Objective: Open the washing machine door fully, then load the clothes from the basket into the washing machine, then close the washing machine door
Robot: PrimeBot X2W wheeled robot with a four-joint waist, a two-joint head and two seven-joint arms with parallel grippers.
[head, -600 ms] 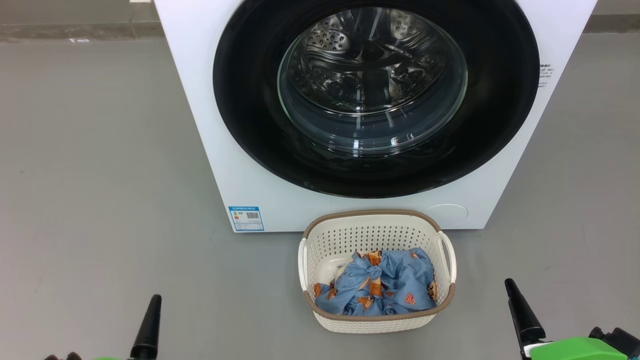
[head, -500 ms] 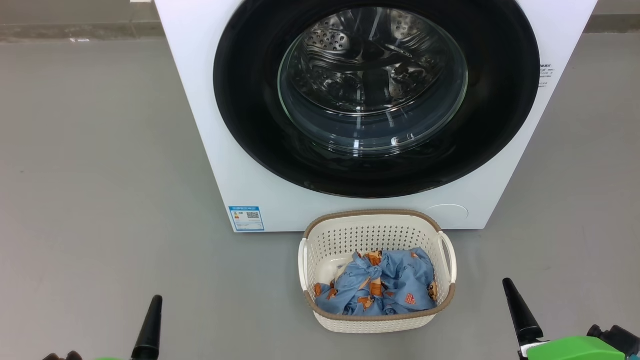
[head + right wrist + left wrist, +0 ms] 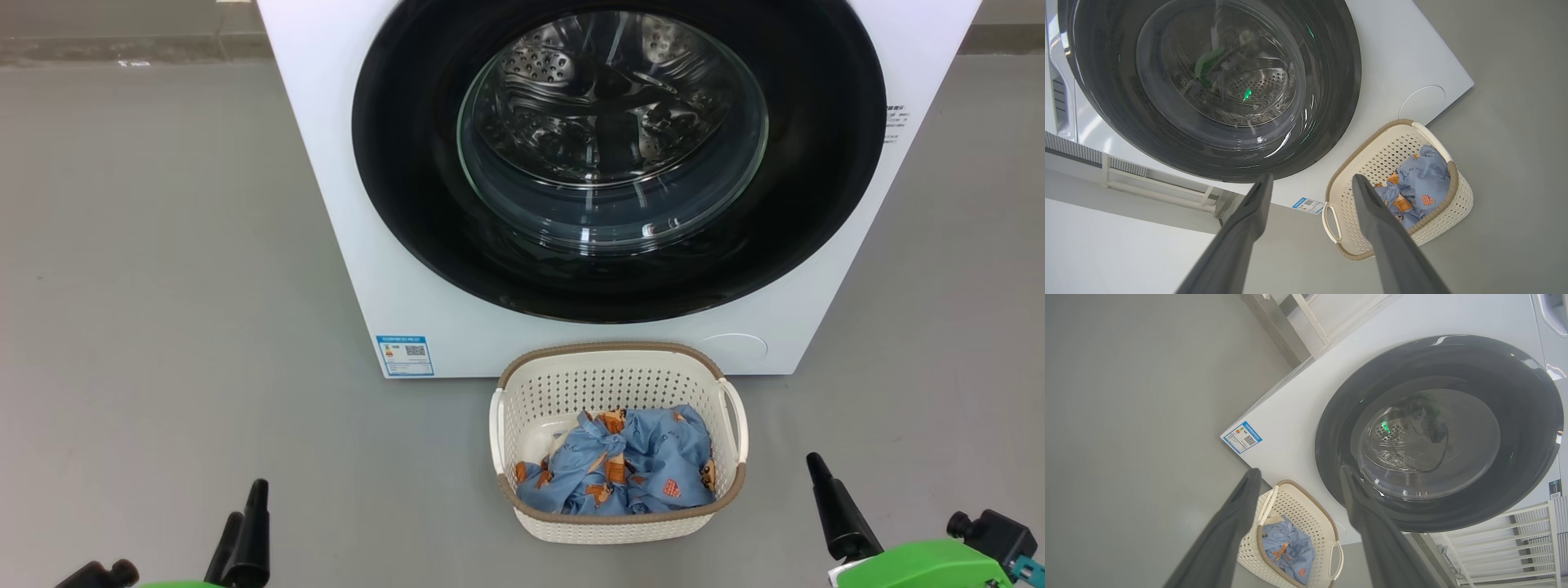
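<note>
Grey floor [image 3: 163, 286] bears the basket [image 3: 522, 392] of clothes [image 3: 645, 457] before the closed washing machine door [image 3: 408, 163]; left gripper [image 3: 1299, 469] and right gripper [image 3: 1312, 176] gape, empty.

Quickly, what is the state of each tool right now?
Left tool: open, holding nothing.
Right tool: open, holding nothing.
</note>
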